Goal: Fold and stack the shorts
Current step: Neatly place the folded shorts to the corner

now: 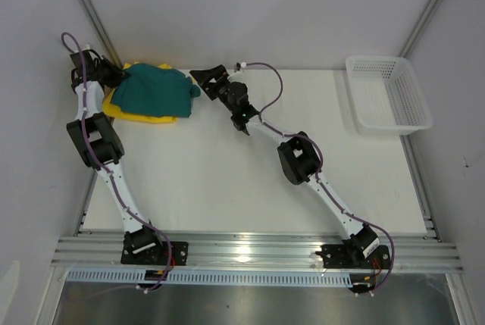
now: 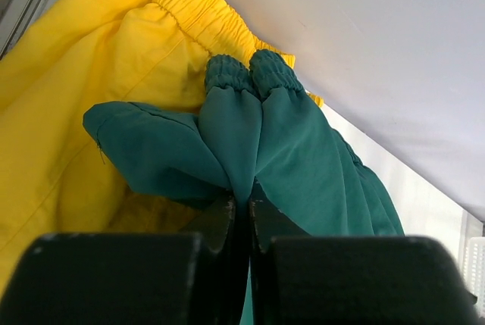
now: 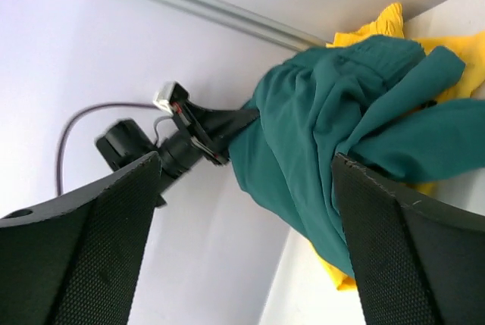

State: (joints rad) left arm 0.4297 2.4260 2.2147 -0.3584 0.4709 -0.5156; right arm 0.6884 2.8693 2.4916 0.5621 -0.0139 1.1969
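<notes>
At the far left corner of the table (image 1: 227, 181) lie the yellow shorts (image 1: 144, 117), flat against the white surface, their gathered waistband turned to the back wall. On top of the yellow shorts sit the green shorts (image 1: 158, 92), bunched and creased, not flat, covering most of the yellow pair so that only a yellow strip shows along the near and left edges.

Over the left edge of the yellow shorts, the left gripper (image 1: 120, 75) is clamped on the green shorts. Its wrist view shows the two dark fingers (image 2: 220, 219) pressed together with a fold of green cloth pinched between them, and the two elastic green cuffs lie side by side just beyond the tips. From the right wrist view, that pinched edge is raised above the yellow shorts and the rest of the green cloth hangs down from it in loose folds.

Just to the right of the yellow shorts, the right gripper (image 1: 203, 79) points at the pile with its jaws spread wide and nothing between them. Its fingertips stand close to the hanging green cloth; I cannot tell whether they touch it.

Well apart from the yellow shorts, at the table's far right corner, stands a white mesh basket (image 1: 388, 94).
</notes>
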